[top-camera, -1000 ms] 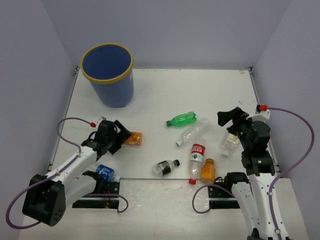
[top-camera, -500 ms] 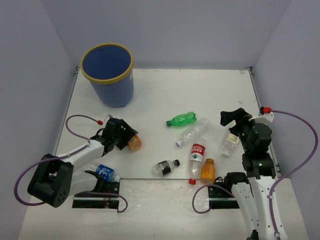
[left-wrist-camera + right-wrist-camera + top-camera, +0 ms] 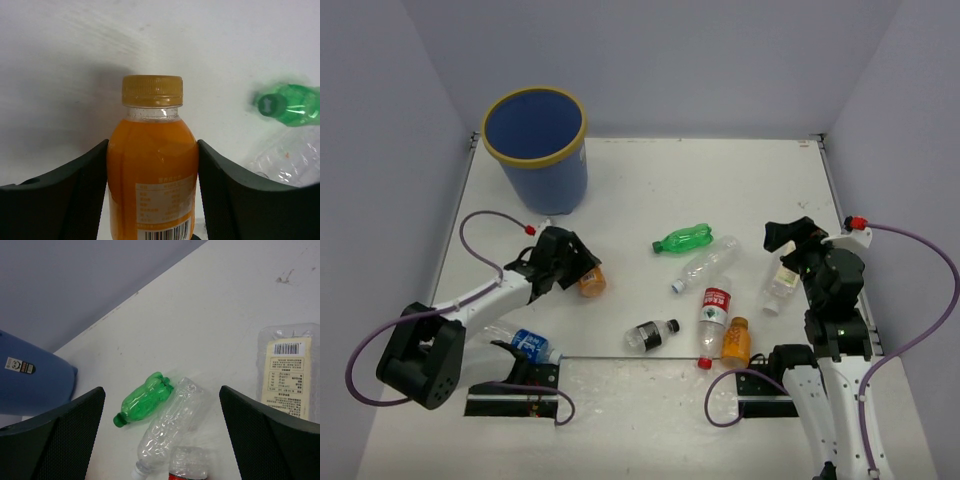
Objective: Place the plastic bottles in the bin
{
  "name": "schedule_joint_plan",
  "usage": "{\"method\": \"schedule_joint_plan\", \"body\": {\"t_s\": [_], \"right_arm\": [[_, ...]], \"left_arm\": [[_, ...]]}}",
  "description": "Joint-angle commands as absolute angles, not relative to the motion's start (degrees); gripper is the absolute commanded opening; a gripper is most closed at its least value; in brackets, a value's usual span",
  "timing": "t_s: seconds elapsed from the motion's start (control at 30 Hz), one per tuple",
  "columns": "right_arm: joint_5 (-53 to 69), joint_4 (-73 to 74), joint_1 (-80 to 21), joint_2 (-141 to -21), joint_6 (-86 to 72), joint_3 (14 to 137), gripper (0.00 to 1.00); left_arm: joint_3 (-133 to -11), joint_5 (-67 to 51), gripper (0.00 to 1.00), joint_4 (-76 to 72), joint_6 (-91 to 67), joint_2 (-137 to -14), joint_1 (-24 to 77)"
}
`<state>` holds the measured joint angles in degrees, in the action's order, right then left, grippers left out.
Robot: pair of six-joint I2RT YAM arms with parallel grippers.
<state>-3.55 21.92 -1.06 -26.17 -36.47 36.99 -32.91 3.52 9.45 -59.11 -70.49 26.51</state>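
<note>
Barely begun: pins a first orange bottle (image 3: 592, 283) in the left gripper (image 3: 585, 275), with no bottle yet visible inside the bin (image 3: 552, 188).

From above, shows that bottle gripped on the left of the table (image 3: 720, 180), near the bin but apart from it, and counts seven others lying loose: green bottle (image 3: 682, 239), clear bottle (image 3: 708, 264), red-label bottle (image 3: 714, 308), second orange bottle (image 3: 735, 342), dark-label bottle (image 3: 652, 334), blue-label bottle (image 3: 530, 345), pale-label bottle (image 3: 780, 283). From the left wrist, finds both fingers (image 3: 70, 200) pressed against the orange bottle's flanks, cap pointing ahead. From the right wrist, catches the right gripper (image 3: 161, 390) spread wide on nothing, above the green and clear bottles. Leaves, by this reckoning, all eight to deliver: lift, carry, drop, repeat.
</note>
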Motion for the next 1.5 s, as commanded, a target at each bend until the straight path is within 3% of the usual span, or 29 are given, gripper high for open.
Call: {"method": "schedule_joint_plan", "body": {"t_s": [0.0, 0.2, 0.4, 0.47, 0.57, 0.77, 0.8, 0.83, 0.93, 1.3, 1.47], "right_arm": [[-4.2, 21.3, -0.8, -26.5, -37.1, 36.9, 0.99], [-4.2, 20.9, -0.8, -26.3, -36.6, 36.7, 0.99], [-4.1, 20.7, -0.8, -26.8, -36.3, 36.7, 0.99], [-4.0, 20.6, -0.8, -27.0, -36.2, 36.7, 0.99], [-3.8, 21.0, -0.8, -27.2, -36.0, 37.0, 0.99], [-3.2, 20.4, -0.8, -27.4, -35.9, 36.7, 0.99], [-3.2, 20.2, -0.8, -27.6, -35.9, 36.7, 0.99], [-3.2, 20.2, -0.8, -27.8, -35.9, 36.7, 0.99], [-3.0, 20.5, -0.8, -28.7, -35.8, 37.1, 0.99], [-1.9, 20.2, -0.8, -29.2, -35.6, 37.2, 0.99], [5.6, 17.9, -0.8, -28.9, -33.5, 36.7, 0.99]], "left_arm": [[-47.8, 9.2, 0.0, 11.5, -42.3, -66.5, 33.0], [-65.0, 16.6, 0.02, 12.1, -30.8, -66.2, 37.5], [-78.6, 36.3, 0.02, 12.4, -25.2, -70.7, 36.8], [-83.7, 40.4, 0.03, 14.1, -24.9, -74.2, 33.9], [-91.1, 35.0, 0.09, 18.0, -28.5, -80.1, 23.3], [-95.8, 39.4, 0.24, 19.8, -26.8, -87.3, 17.9], [-96.4, 39.5, 0.36, 19.9, -26.5, -87.8, 17.8], [-96.8, 39.6, 0.58, 20.0, -26.1, -88.4, 17.7], [-98.3, 39.6, 1.0, 21.0, -25.4, -90.2, 17.3], [-102.6, 33.8, 1.0, 26.1, -24.2, -91.0, 17.1], [-95.9, 28.2, 1.0, 28.2, -27.6, -85.8, 17.1]]}}
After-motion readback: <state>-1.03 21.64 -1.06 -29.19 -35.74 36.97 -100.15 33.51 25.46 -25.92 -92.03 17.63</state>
